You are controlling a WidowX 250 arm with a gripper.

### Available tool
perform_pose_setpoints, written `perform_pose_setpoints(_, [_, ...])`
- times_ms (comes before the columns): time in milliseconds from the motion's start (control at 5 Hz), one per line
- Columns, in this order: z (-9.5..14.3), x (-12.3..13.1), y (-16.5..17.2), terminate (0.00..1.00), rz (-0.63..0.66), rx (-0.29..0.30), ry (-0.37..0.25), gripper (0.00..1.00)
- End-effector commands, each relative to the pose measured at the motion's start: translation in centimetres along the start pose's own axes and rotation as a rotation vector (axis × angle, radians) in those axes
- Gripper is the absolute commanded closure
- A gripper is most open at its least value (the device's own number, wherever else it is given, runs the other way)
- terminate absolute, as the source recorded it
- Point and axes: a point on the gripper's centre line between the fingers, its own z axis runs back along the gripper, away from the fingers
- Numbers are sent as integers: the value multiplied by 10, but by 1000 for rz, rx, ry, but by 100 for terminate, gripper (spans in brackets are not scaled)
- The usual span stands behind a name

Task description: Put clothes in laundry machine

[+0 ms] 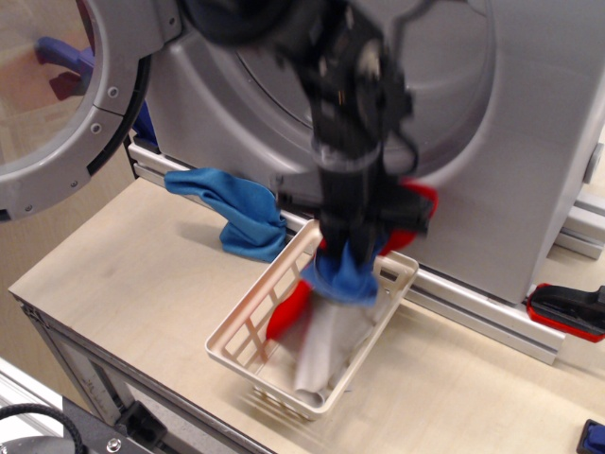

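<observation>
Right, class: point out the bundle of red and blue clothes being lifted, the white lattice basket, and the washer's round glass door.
Bundle of red and blue clothes (346, 272): only view, blue fabric hanging below the arm.
White plastic lattice basket (248, 326): only view, left lattice wall.
Round grey-rimmed glass door (102, 104): only view, grey rim.

Single fixed view, high and close, angled down at table (123, 255) before laundry machine (492, 142).
</observation>
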Motion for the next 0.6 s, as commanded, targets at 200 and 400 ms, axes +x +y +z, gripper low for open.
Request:
perform_pose_setpoints(200, [102,61,30,0,-11,-161,-263,100])
perform_pose_setpoints(400, [106,84,41,0,-49,-210,-313,100])
